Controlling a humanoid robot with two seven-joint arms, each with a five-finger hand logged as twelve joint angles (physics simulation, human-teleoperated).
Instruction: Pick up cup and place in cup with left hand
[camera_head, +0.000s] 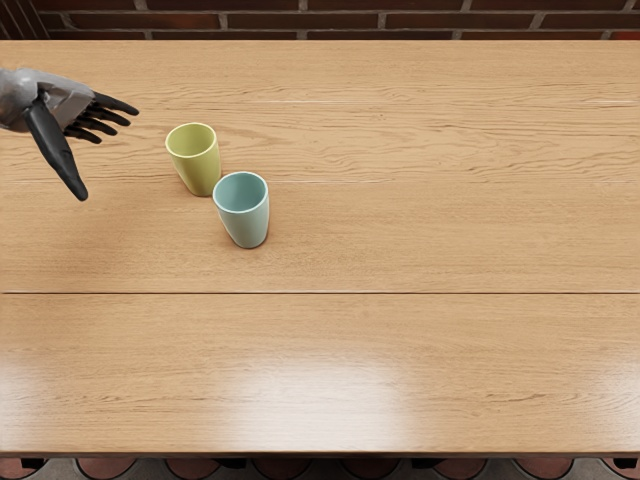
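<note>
From here, left robot hand (106, 153) spread wide, holding nothing, left of green cup (203, 170). Green cup stands tall on worktop (420, 240). Blue cup (246, 221) upright too, just right of green cup, toward near edge. Likely reach: rightward, green cup first, being closer.

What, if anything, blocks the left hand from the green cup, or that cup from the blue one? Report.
Nothing visible stands between the left hand and the green cup, nor between that and the blue cup close beside it.
</note>
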